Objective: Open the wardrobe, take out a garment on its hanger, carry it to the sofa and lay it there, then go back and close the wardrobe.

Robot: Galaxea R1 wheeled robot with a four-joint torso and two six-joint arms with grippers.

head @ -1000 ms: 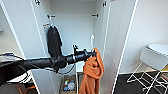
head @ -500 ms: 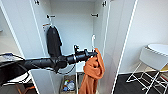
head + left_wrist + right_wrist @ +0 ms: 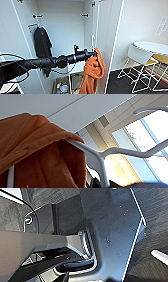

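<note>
The white wardrobe (image 3: 62,27) stands open, its right door (image 3: 107,37) swung out. My left arm reaches in from the left, and my left gripper (image 3: 93,53) is shut on the thin white hanger (image 3: 93,41) in front of the right door. The orange garment (image 3: 93,71) hangs from that hanger, bunched and drooping below the gripper. In the left wrist view the garment (image 3: 32,151) drapes over the hanger (image 3: 100,156) close up. The right wrist view looks down on the robot's own dark body and dark carpet.
A black T-shirt (image 3: 42,45) hangs on the wardrobe's left side. Small items lie on the wardrobe floor (image 3: 65,86). A white round table (image 3: 152,47) and wire-legged chairs (image 3: 138,56) stand to the right on dark carpet.
The left arm with the hanger and orange garment has moved slightly; the head view has shifted, showing more of the table and chairs.
</note>
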